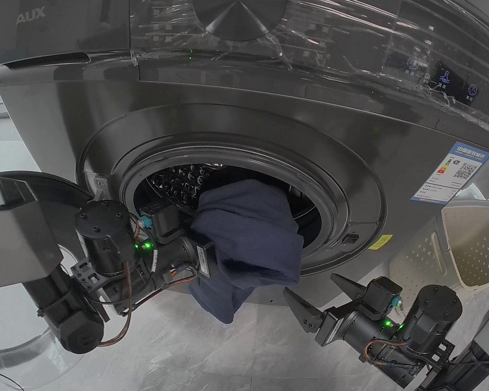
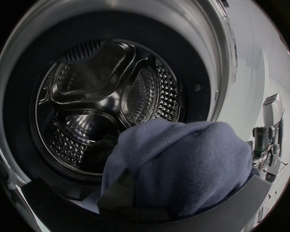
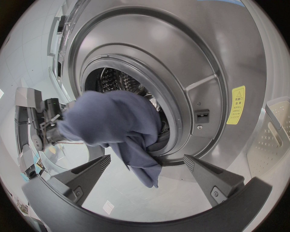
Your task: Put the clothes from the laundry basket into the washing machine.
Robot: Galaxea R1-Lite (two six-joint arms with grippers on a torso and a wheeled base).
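The washing machine (image 1: pixel 256 116) stands with its round opening (image 1: pixel 180 180) uncovered. A dark blue garment (image 1: pixel 250 236) hangs over the opening's lower rim, its tail dangling toward the floor. My left gripper (image 1: pixel 211 258) is at the opening's lower left, shut on the garment, whose folds cover it. In the left wrist view the blue garment (image 2: pixel 181 157) bulges in front of the steel drum (image 2: pixel 105 99), and something dark (image 2: pixel 99 151) lies inside. My right gripper (image 1: pixel 311 285) hangs open and holds nothing, below and right of the opening, clear of the blue garment (image 3: pixel 120 120).
The cream laundry basket (image 1: pixel 480 240) stands on the floor at the machine's right side; its inside looks bare. The machine's open door (image 1: pixel 30 294) swings out at the lower left beside my left arm. Grey tiled floor (image 1: pixel 230 372) lies free in front.
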